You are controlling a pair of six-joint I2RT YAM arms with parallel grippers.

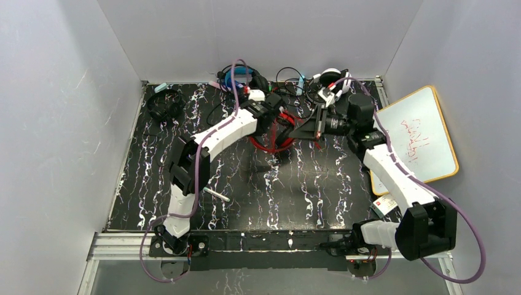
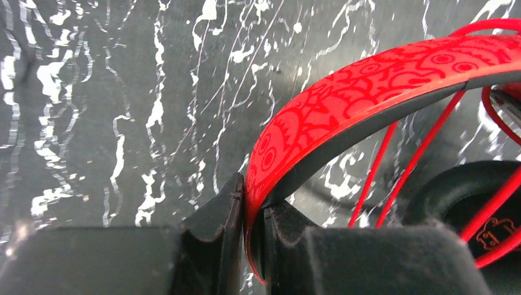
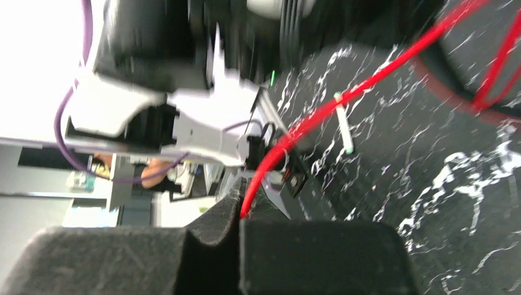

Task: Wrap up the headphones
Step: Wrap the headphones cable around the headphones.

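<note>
Top external: see red headphones [image 1: 268, 145] just 12 o'clock of table [image 1: 276, 196] ctr. Pinching headband [image 2: 368, 92] w/ L gripper [image 2: 253, 239]; clamping red cable [image 3: 344, 92] w/ R gripper [image 3: 239, 212], 3 o'clock side.

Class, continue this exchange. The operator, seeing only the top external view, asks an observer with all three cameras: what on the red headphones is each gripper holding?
Observer: The left gripper is shut on the patterned red headband.
Operator: And the right one?
Observer: The right gripper is shut on the thin red cable, not on the band.
</note>
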